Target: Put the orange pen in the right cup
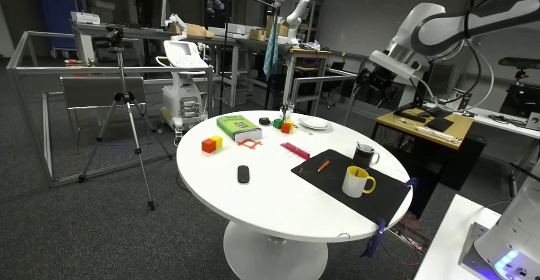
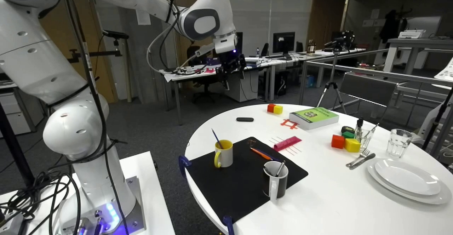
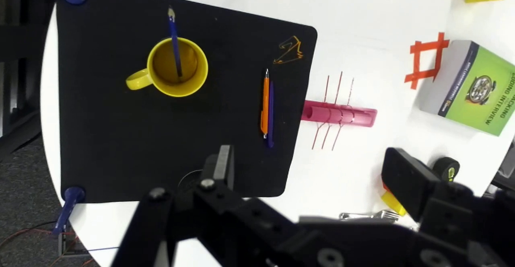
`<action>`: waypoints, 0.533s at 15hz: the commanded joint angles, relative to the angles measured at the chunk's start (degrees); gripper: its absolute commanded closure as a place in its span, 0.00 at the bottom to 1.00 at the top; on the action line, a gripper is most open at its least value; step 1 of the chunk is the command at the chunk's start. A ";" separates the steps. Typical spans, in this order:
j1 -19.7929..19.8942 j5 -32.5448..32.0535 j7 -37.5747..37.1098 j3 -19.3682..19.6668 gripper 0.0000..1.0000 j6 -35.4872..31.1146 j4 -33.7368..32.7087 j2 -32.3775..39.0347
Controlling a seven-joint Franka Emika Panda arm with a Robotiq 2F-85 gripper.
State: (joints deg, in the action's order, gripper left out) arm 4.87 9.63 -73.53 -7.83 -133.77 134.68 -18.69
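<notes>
The orange pen (image 3: 265, 104) lies flat on the black mat beside a purple pen (image 3: 271, 118). It also shows in both exterior views (image 1: 323, 165) (image 2: 261, 154). The right cup is a dark cup (image 2: 282, 183) with a white handle, upright at the mat's edge, holding pen-like items; it also shows in an exterior view (image 1: 361, 157). In the wrist view only part of its rim (image 3: 188, 177) shows; a finger hides the rest. My gripper (image 3: 312, 166) is open and empty, high above the table, apart from pen and cup; it also shows in an exterior view (image 2: 234, 76).
A yellow-and-white mug (image 2: 227, 157) with a blue pencil in it stands on the mat (image 3: 141, 138), which blue clamps (image 2: 184, 164) hold. A pink holder (image 3: 342, 114), a green book (image 2: 313, 116), colored blocks (image 2: 345, 143), cutlery, glasses (image 2: 398, 143) and plates (image 2: 407, 176) are on the table.
</notes>
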 commanded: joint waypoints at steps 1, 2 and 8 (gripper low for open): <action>-0.27 -0.89 -2.51 0.70 0.00 -4.61 0.14 3.22; -1.10 0.60 -1.50 1.26 0.00 -3.47 -0.15 3.80; -4.11 0.56 1.29 0.27 0.00 -0.85 1.70 -0.35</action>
State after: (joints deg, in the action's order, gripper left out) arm 3.52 9.85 -73.90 -7.32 -136.20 134.89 -14.92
